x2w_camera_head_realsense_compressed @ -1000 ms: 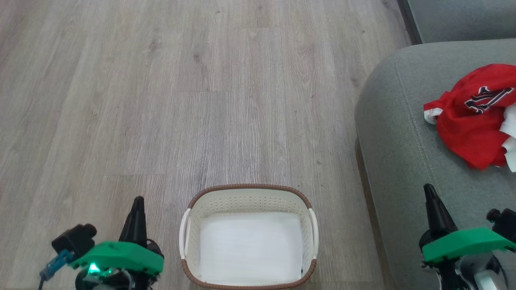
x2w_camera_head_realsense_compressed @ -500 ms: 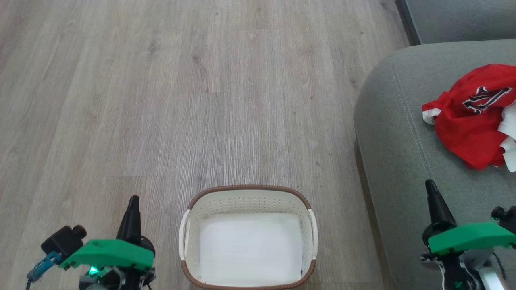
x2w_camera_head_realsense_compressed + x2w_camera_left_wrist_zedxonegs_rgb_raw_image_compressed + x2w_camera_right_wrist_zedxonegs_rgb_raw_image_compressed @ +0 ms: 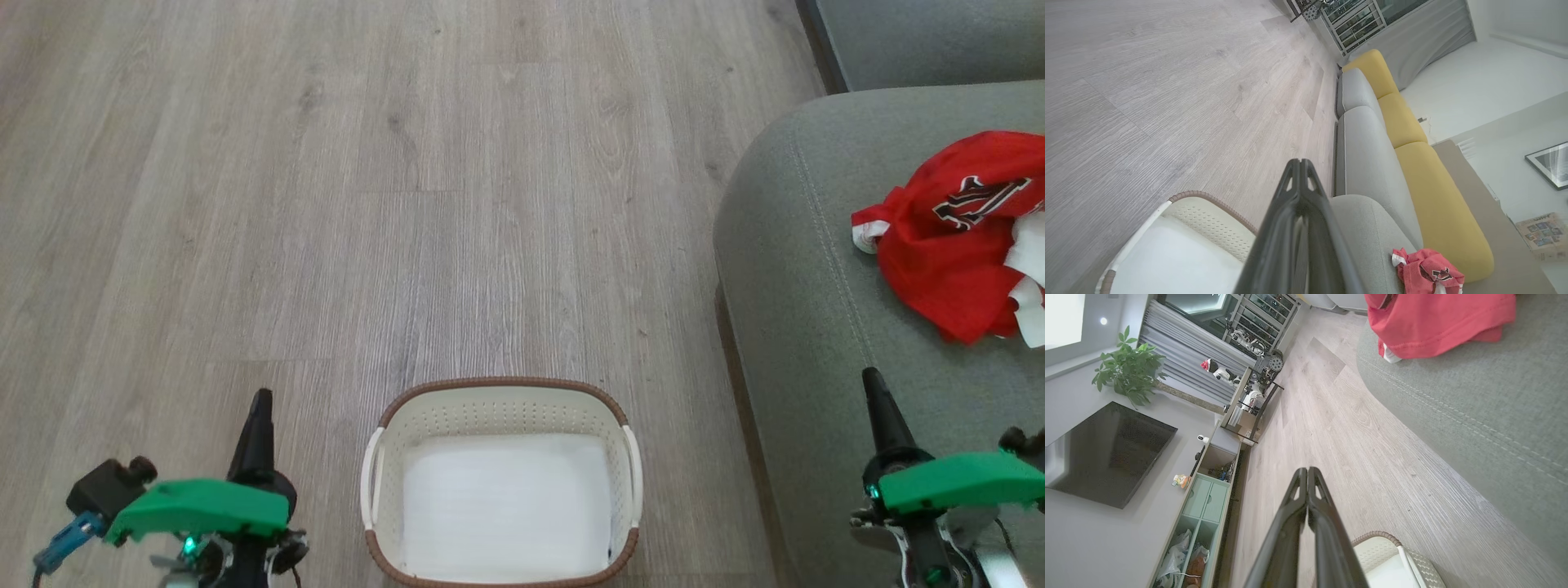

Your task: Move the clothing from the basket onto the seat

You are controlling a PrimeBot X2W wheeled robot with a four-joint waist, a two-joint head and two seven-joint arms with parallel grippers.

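The red clothing (image 3: pixel 959 245) lies crumpled on the grey-green seat (image 3: pixel 808 269) at the right edge, also seen as clothing (image 3: pixel 1427 273) and clothing (image 3: pixel 1437 322) on the seat (image 3: pixel 1502 412). The white basket (image 3: pixel 502 392) with a brown rim stands on the floor at bottom centre, holding no garment. My left gripper (image 3: pixel 261 400) hangs shut left of the basket, its fingers pressed together with nothing between them. My right gripper (image 3: pixel 872 377) is shut above the seat's front part, well short of the clothing.
Pale wood floor (image 3: pixel 367 204) spreads ahead and to the left. A longer sofa with yellow back cushions (image 3: pixel 1404 122) runs beyond the seat. A low cabinet (image 3: pixel 1204 498), a dark screen (image 3: pixel 1106 453) and a plant (image 3: pixel 1126 371) line the far wall.
Both grippers have barely moved in the head view, the left one drifting slightly left. The clothing and basket stay where they were.
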